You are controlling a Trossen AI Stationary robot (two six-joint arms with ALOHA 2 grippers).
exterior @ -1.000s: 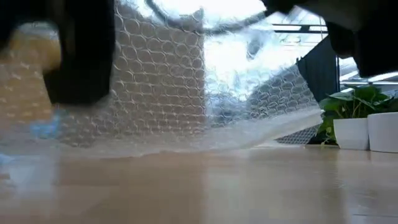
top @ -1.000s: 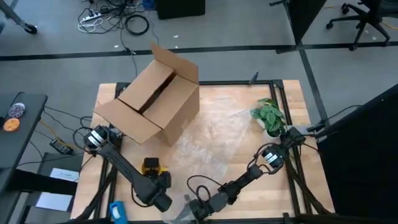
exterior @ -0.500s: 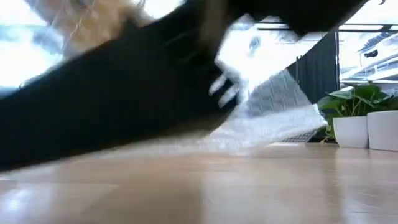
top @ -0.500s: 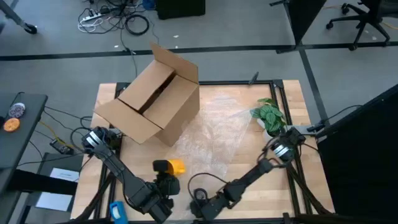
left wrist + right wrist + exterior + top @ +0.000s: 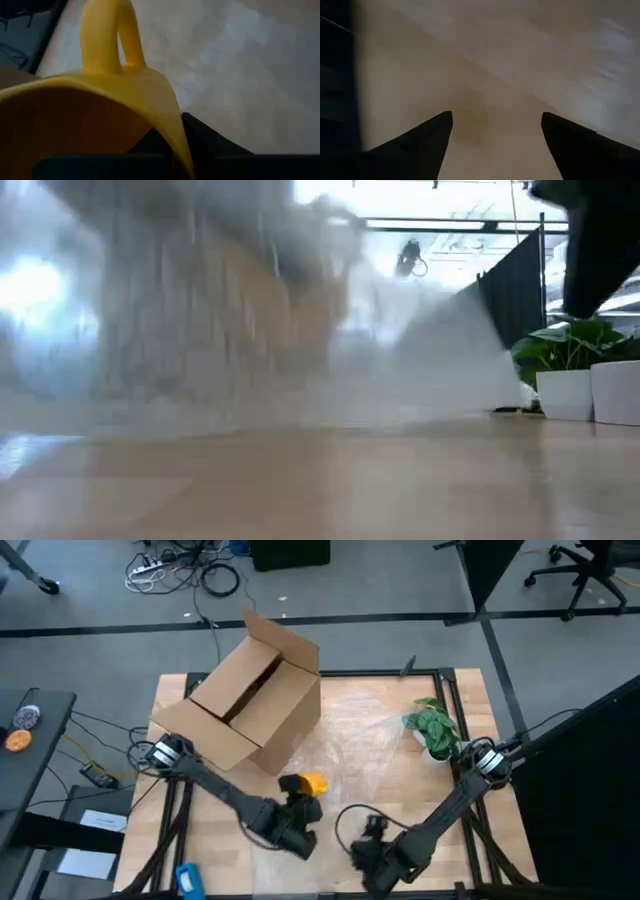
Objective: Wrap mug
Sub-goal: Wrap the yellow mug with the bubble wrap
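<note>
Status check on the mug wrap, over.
Left gripper shut on mug, at bubble wrap edge. Right gripper open, empty. Cardboard box close by.

The left hand carried the mug further from the near edge of the worktop and onto the plastic sheet. The right hand drew back toward the right and let the sheet go.

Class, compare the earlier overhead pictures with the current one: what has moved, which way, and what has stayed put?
The left gripper has carried the mug rightward onto the bubble wrap. The right gripper, fingers open, has shifted right, off the wrap's near edge. The cardboard box and potted plant stayed put.
</note>
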